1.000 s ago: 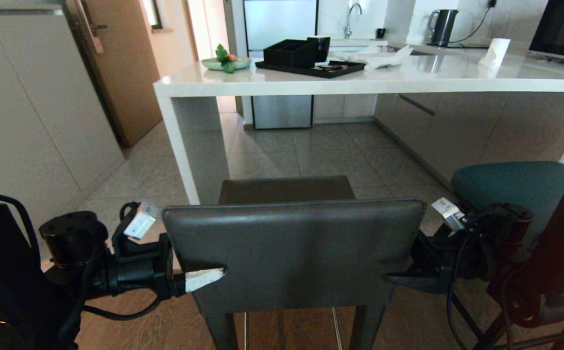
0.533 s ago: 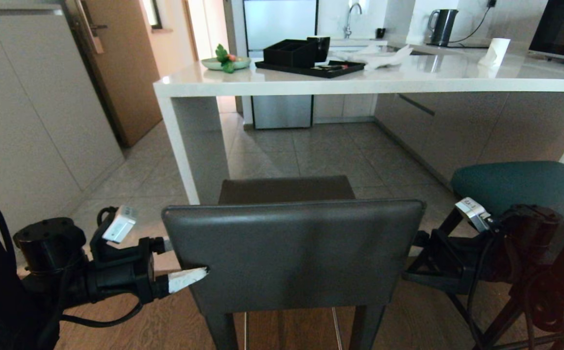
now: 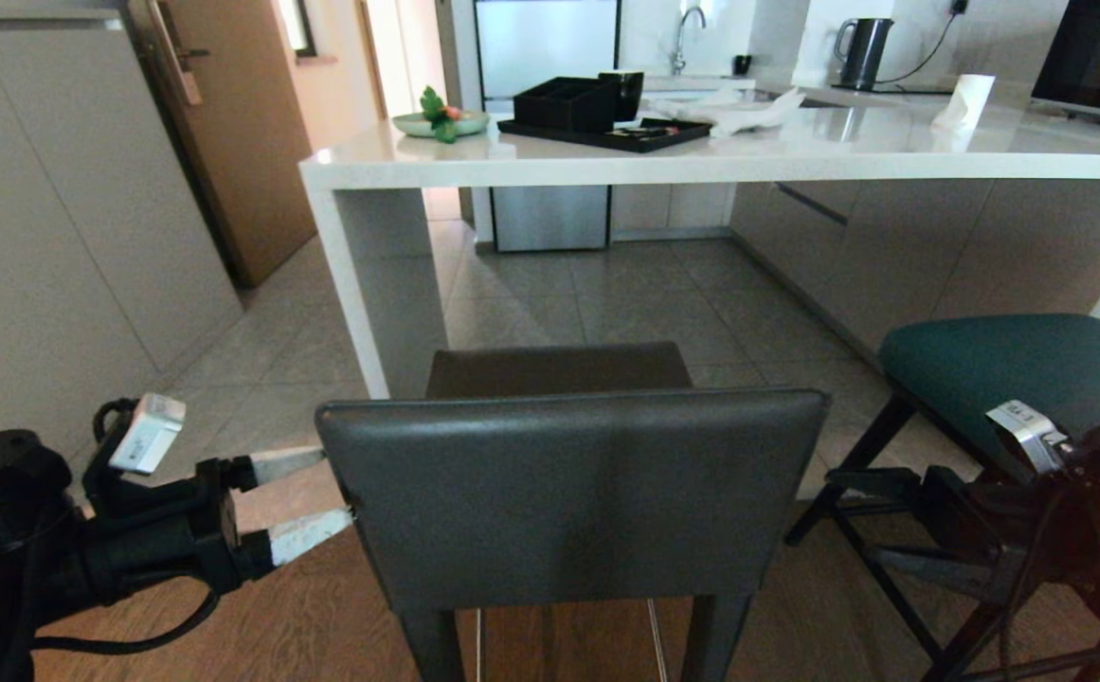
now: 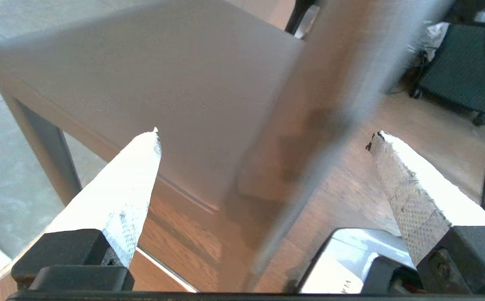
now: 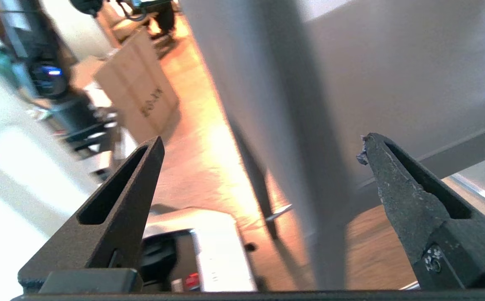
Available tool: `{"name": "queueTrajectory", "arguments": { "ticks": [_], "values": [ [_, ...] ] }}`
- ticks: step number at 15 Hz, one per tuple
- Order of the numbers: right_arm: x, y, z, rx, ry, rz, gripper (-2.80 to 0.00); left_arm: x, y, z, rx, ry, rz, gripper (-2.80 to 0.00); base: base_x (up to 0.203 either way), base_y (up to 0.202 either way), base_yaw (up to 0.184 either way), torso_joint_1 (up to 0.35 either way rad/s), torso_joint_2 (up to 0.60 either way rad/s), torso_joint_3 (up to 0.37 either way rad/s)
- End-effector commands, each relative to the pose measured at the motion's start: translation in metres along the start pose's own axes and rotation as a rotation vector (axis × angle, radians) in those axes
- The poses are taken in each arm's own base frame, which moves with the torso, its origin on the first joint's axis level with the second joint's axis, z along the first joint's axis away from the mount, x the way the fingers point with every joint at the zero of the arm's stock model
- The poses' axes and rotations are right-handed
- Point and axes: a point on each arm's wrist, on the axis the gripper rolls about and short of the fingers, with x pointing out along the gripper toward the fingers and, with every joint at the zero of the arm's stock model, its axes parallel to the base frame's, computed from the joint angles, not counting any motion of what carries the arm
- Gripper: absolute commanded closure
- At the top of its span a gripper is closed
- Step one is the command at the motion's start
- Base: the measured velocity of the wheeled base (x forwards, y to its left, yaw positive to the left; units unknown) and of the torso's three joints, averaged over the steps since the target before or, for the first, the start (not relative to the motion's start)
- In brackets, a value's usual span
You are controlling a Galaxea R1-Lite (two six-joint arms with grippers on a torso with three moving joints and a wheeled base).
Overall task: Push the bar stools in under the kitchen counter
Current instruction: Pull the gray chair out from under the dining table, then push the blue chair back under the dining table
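The table (image 3: 701, 161) runs across the upper half of the head view, its white slab on a panel leg at centre left, with open floor under it. The grey stool (image 3: 573, 493) stands in the lower centre, its back toward the camera and its seat pointing at the gap under the slab, not yet beneath it. The teal stool (image 3: 1023, 365) sits at the right edge, also short of the table.

The left gripper (image 3: 308, 497) is at lower left, its white fingers (image 4: 129, 188) spread wide and holding nothing; the lower tip lies at the left edge of the stool's back, the upper one just off it. The right gripper (image 5: 259, 154) is at lower right, dark fingers likewise apart and empty, a little clear of the back's right edge.

The step in hand looks like drawing both grippers back from the grey stool. To push it well, I would set both grippers level with each other on the back, one at each side edge, so the push goes straight and the stool does not swivel toward the panel leg. Pushing low on the back should lessen the risk of tipping on tall legs. Keep the stool centred on the opening to the right of that leg, and watch the right arm's clearance from the teal stool.
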Motion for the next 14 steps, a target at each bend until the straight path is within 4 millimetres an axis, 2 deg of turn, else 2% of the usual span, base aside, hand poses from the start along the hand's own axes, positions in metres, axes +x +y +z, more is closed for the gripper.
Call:
{"name": "queueTrajectory", "arguments": {
  "ticks": [1,5,8,11,14],
  "values": [
    [-0.009,0.017,0.003,-0.013,-0.005,-0.012,-2.80,-0.013,-0.015,0.009,0.034,-0.021,0.010,-2.80,0.000,0.000,0.000,0.000,0.00,0.000],
    [-0.026,0.048,0.009,-0.034,-0.017,-0.087,-2.80,-0.041,-0.034,0.021,0.070,-0.063,0.131,-2.80,0.000,0.000,0.000,0.000,0.00,0.000],
    [-0.032,0.084,0.024,-0.092,-0.027,-0.178,-2.80,-0.060,-0.056,0.038,0.100,-0.137,0.246,-2.80,0.000,0.000,0.000,0.000,0.00,0.000],
    [-0.032,0.125,0.057,-0.201,-0.066,-0.290,-2.80,-0.073,-0.090,0.066,0.152,-0.275,0.287,-2.80,0.000,0.000,0.000,0.000,0.00,0.000],
    [-0.028,0.186,0.092,-0.103,-0.172,-0.293,-2.80,-0.089,-0.135,0.093,0.115,-0.418,0.178,-2.80,0.000,0.000,0.000,0.000,0.00,0.000]
  ]
}}
